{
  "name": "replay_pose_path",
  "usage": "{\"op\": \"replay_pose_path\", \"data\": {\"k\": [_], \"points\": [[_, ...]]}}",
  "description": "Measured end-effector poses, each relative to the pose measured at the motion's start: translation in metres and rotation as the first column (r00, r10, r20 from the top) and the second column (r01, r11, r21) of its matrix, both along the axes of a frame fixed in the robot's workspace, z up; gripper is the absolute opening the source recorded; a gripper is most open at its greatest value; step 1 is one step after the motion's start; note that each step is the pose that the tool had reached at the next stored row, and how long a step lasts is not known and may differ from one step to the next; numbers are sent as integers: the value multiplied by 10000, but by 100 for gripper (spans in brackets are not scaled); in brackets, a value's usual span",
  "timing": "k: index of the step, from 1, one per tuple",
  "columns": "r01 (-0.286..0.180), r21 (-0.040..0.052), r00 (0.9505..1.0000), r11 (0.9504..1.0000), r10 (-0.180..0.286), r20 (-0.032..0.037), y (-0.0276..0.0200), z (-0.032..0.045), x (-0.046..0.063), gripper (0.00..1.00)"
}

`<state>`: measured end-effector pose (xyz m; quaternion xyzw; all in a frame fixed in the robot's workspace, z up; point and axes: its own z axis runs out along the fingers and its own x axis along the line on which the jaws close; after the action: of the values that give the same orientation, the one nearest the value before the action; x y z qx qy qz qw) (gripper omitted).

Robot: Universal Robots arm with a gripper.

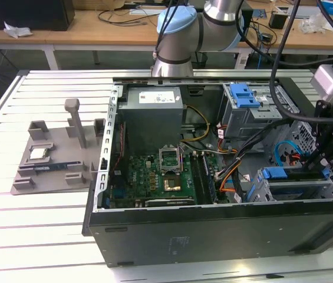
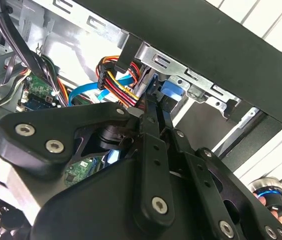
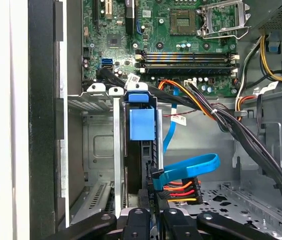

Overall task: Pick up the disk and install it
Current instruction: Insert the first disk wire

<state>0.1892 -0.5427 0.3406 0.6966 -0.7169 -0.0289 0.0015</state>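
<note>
The disk (image 3: 141,125) stands on edge in the drive cage (image 3: 93,150) at the corner of the open computer case, its blue carrier frame facing the camera. In the exterior view the disk (image 1: 284,174) sits in the cage at the case's right end, with my gripper (image 1: 318,167) reaching down onto it. In both wrist views the black fingers (image 3: 137,218) close around the disk's near edge. My gripper (image 3: 153,216) looks shut on the disk. The second wrist view has the gripper (image 2: 150,107) tips closed on the disk's edge beside the blue carrier (image 2: 173,92).
A blue data cable (image 3: 190,167) and a power plug with coloured wires (image 3: 180,192) lie right beside the disk. The motherboard (image 1: 154,177) and power supply (image 1: 153,118) fill the case. A second grey cage with a blue latch (image 1: 243,94) stands behind. A grey fixture (image 1: 48,159) lies at the exterior view's left.
</note>
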Motion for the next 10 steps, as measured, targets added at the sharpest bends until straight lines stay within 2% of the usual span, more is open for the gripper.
{"op": "replay_pose_path", "data": {"k": [4, 10], "points": [[-1, -6, 10000, 10000, 1, 1, 0, 40, 1, 17], [-1, -10, 10000, 10000, 1, -2, -24, 26, 1, 17]]}}
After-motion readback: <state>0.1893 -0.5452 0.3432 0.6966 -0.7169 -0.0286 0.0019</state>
